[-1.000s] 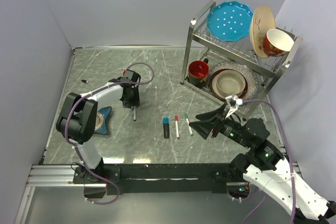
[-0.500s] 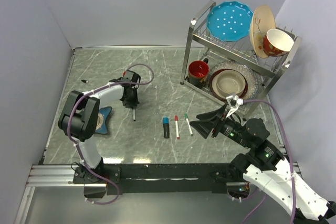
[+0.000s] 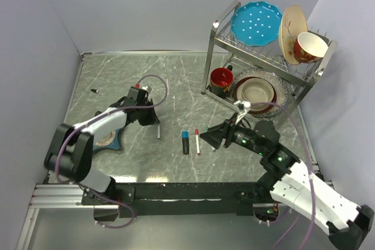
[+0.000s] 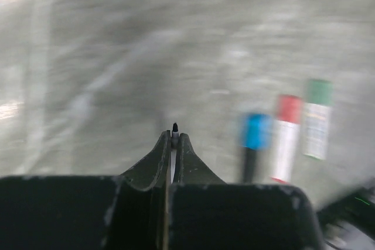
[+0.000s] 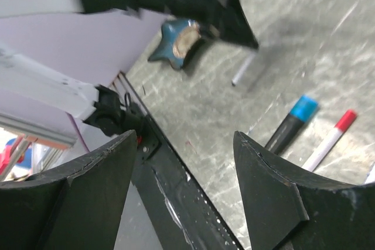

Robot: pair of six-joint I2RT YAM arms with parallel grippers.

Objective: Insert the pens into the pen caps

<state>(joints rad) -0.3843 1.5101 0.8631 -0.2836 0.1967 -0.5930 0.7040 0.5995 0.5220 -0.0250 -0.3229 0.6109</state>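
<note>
My left gripper [image 3: 154, 123] is shut on a thin white pen [image 3: 158, 132]; its black tip [image 4: 174, 127] pokes out between the closed fingers. To its right, three markers lie side by side on the table, each with a cap on. One is black-barrelled with a blue cap [image 3: 186, 142] [image 4: 255, 132], one has a red cap [image 3: 197, 141] [image 4: 289, 109], and one has a green cap [image 4: 319, 93]. My right gripper [image 3: 211, 139] is open and empty, and it hides the green one in the top view. A tiny black cap [image 3: 94, 90] lies far left.
A blue star-shaped dish [image 3: 112, 136] sits under the left arm. A metal dish rack [image 3: 266, 57] with plates, a bowl and a red mug stands at the back right. The table's near edge and rail [image 5: 170, 203] show in the right wrist view.
My left gripper has swung right and nearer with the black-tipped pen, toward the three markers. My right gripper has moved left over the green-capped marker.
</note>
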